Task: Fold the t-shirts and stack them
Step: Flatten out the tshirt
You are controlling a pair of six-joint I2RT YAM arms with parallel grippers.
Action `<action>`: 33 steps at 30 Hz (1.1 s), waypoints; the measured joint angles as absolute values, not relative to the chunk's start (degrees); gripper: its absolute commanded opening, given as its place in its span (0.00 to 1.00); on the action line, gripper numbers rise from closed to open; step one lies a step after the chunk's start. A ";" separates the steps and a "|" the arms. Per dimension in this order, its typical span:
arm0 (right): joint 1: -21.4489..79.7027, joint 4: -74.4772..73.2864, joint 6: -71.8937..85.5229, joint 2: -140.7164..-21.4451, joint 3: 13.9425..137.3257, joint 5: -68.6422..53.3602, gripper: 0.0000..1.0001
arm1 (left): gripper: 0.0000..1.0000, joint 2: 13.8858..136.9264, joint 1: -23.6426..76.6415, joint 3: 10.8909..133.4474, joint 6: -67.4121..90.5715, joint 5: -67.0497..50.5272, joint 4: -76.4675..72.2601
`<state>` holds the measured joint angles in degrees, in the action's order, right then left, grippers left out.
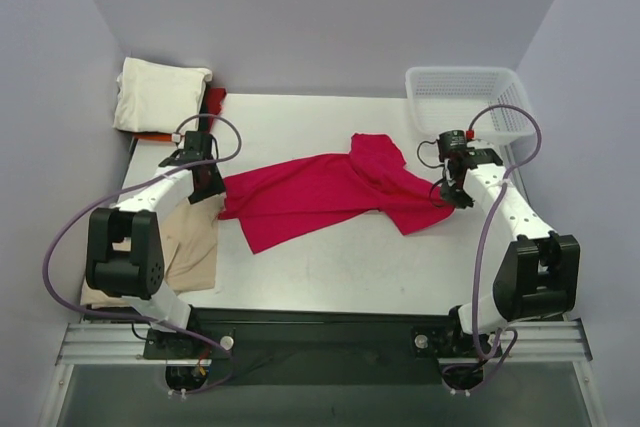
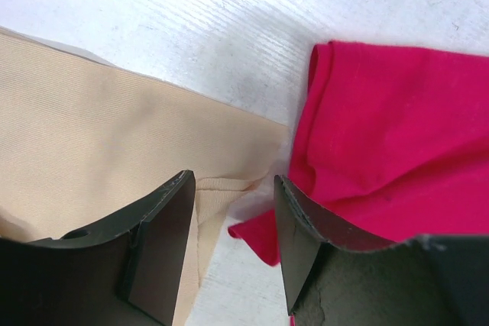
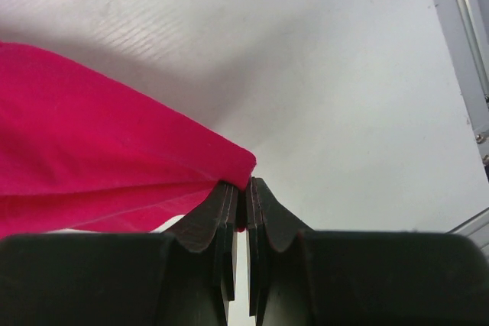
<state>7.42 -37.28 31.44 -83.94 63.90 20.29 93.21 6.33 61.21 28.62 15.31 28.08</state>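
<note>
The crimson t-shirt (image 1: 320, 197) lies on the tabletop (image 1: 340, 267) with its long axis running from the right pincer (image 3: 243, 188), pressed together on one corner, to the spread left pincer (image 2: 233, 185), apparently empty, just beside its opposite edge.

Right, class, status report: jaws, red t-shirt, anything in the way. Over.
Left jaws open above edge of tan t-shirt. Right jaws shut on corner of red t-shirt. It lies unfolded and rumpled. Nothing blocking it.
</note>
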 measured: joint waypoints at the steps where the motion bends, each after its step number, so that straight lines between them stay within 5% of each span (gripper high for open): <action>1: 6.63 -37.12 31.44 -84.14 63.92 20.60 0.00 | 0.56 93.14 6.35 61.21 28.32 14.94 28.08; 20: 3.36 -37.04 32.97 -86.28 63.92 21.78 0.00 | 0.56 80.29 15.64 52.84 24.75 5.69 30.96; 33: 3.36 -35.90 32.95 -87.07 63.92 20.51 0.00 | 0.52 85.43 15.90 52.29 26.13 6.24 33.32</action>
